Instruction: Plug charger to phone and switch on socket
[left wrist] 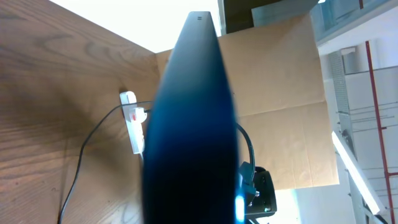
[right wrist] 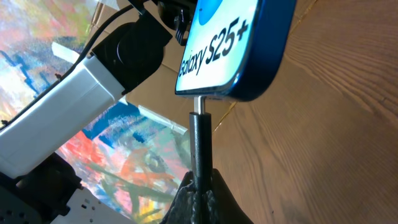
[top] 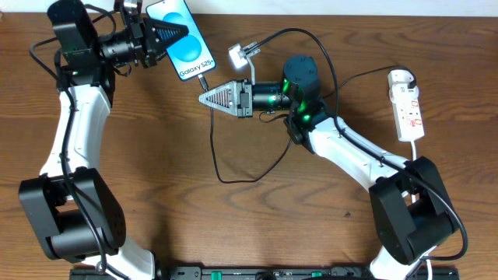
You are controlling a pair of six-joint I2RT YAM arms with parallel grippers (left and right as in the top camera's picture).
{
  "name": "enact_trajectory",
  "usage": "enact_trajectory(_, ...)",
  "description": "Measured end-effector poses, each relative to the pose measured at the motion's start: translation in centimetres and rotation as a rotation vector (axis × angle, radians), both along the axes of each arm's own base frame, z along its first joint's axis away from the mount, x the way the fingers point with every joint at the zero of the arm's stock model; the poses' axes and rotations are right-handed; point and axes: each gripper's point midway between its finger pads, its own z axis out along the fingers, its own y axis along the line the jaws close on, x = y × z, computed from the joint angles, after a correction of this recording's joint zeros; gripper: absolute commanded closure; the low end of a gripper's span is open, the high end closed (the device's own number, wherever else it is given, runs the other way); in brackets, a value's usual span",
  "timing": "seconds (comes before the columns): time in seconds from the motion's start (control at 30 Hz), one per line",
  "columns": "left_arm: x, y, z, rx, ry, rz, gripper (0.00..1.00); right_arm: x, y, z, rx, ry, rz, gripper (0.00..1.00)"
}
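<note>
My left gripper [top: 167, 33] is shut on the phone [top: 187, 39], which it holds lifted at the back left, its blue "Galaxy S25+" screen facing up. In the left wrist view the phone's dark edge [left wrist: 193, 124] fills the middle and hides the fingers. My right gripper [top: 205, 96] is shut on the charger's black plug [right wrist: 200, 143]. The plug's metal tip [right wrist: 199, 103] meets the phone's bottom edge [right wrist: 249, 56]. The thin black cable [top: 215, 155] loops across the table. The white socket strip [top: 408, 105] lies at the far right, also seen in the left wrist view [left wrist: 134, 121].
The wooden table [top: 156, 179] carries the cable loop in its middle. A small silver-white part [top: 243, 53] sits above my right arm. A cardboard wall [left wrist: 280, 93] stands at the table's right end. The socket's white cord [top: 420, 148] runs down by my right arm's base.
</note>
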Motion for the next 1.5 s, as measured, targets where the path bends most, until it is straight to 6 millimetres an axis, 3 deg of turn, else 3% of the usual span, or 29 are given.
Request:
enact_trajectory(0.63,0.0,-0.2,0.0,0.006,-0.018,-0.004,0.93,0.0,0.0,0.2,0.008,-0.013,-0.001,0.99)
enact_trajectory(1.0,0.0,-1.6,0.0,0.017,-0.039,-0.016,0.93,-0.2,0.0,0.3,0.008,-0.014,0.01,0.99)
enact_trajectory(1.5,0.1,-1.9,-0.1,0.021,-0.042,-0.015,0.93,0.8,-1.1,0.5,0.016,-0.029,-0.01,0.99)
